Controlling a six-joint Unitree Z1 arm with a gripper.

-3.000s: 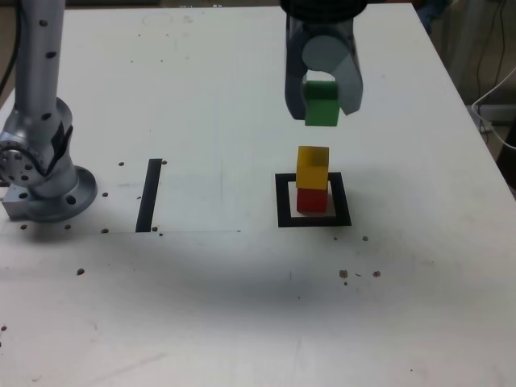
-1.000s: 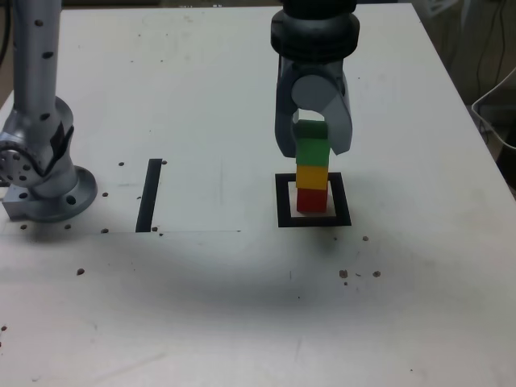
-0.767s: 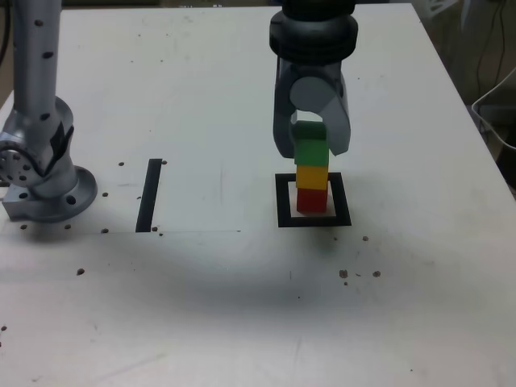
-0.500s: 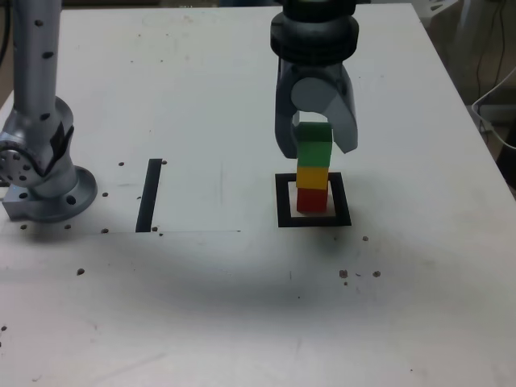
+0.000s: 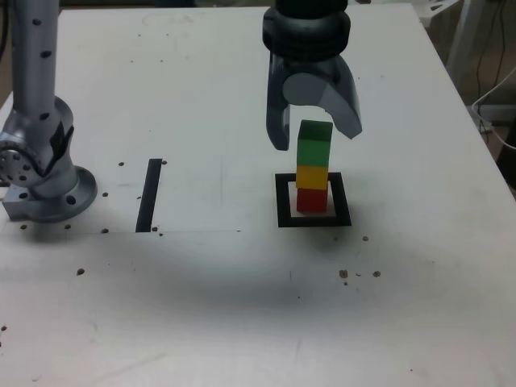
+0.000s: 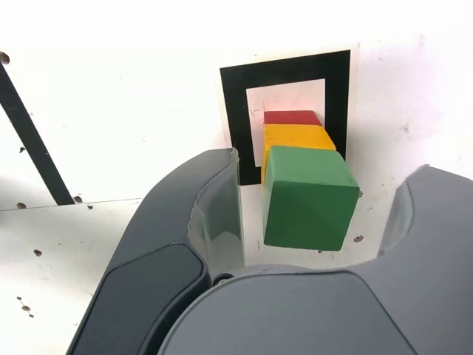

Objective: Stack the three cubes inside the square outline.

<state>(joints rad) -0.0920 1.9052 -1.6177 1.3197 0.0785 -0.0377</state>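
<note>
— Where are the cubes, going by the square outline [image 5: 342, 200]?
— Red cube [image 5: 312, 200] inside it, yellow cube [image 5: 312, 177] on the red, green cube [image 5: 314, 143] on top
— And the gripper [image 5: 319, 139]?
— Above the outline, jaws spread wide around the green cube, with visible gaps at both sides
— The black strip [image 5: 149, 195]?
— Off toward the exterior view's left of the outline, flat on the table [image 5: 218, 298]

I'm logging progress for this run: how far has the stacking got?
The stack looks complete: the red cube sits inside the square outline, the yellow cube on it, the green cube on top. Nothing is in hand; the hand stands open around the green cube. Probably only backing the hand away is left.
</note>
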